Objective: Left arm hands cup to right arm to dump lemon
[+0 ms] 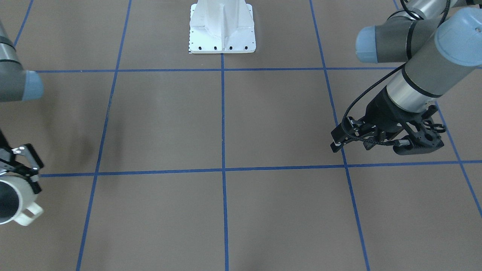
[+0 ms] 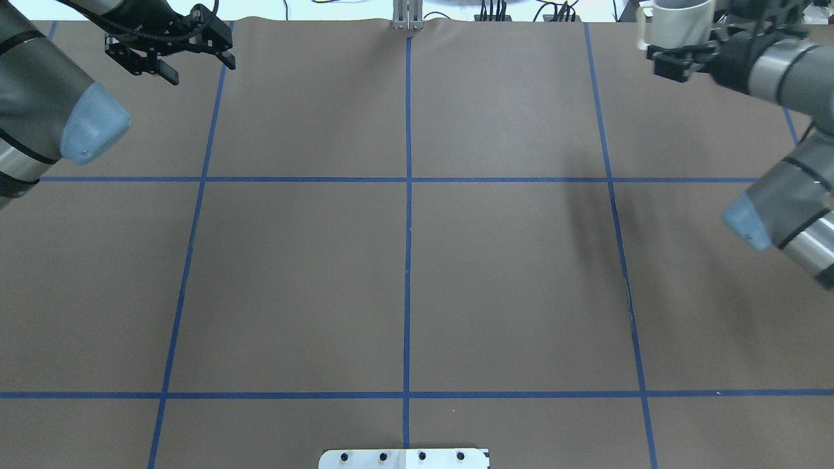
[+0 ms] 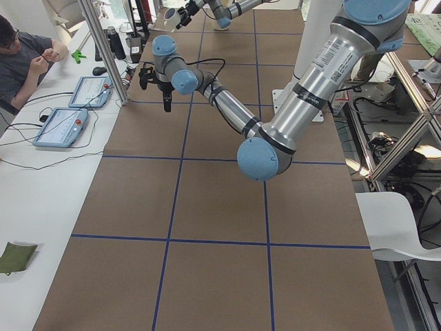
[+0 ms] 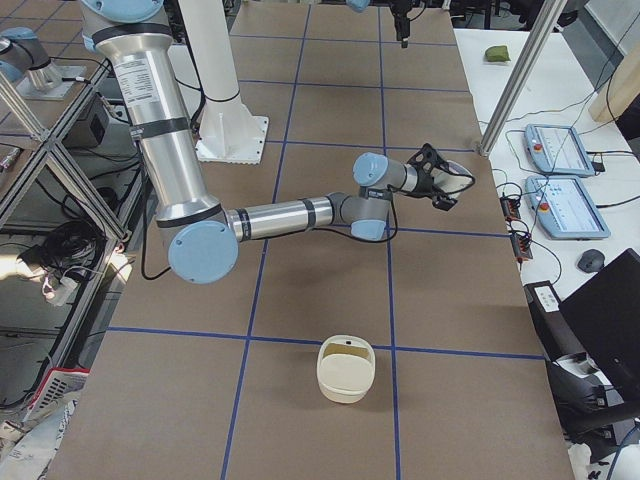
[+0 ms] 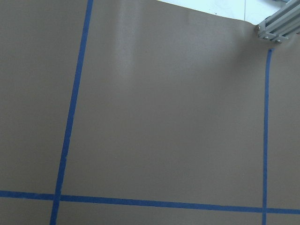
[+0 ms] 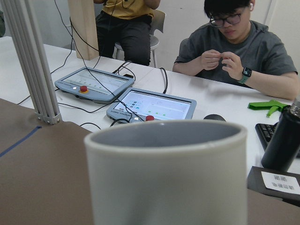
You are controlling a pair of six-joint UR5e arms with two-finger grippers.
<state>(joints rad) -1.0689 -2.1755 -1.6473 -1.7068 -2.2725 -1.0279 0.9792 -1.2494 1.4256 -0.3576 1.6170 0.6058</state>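
My right gripper (image 2: 684, 52) is shut on the cream-white cup (image 2: 681, 23) and holds it upright in the air at the table's far right corner. In the front view the cup (image 1: 17, 201) is at the left edge, its handle pointing right. The right wrist view shows the cup's rim and grey inside (image 6: 166, 140); no lemon shows in it. My left gripper (image 2: 195, 65) is open and empty above the far left of the table. It also shows in the front view (image 1: 335, 140). The two grippers are far apart.
A cream bowl (image 4: 345, 370) with something yellowish inside stands on the table's right end. The white robot base (image 1: 222, 28) is at the near edge. Operators, tablets (image 6: 150, 105) and a dark bottle (image 6: 283, 140) are on the white bench beyond the table.
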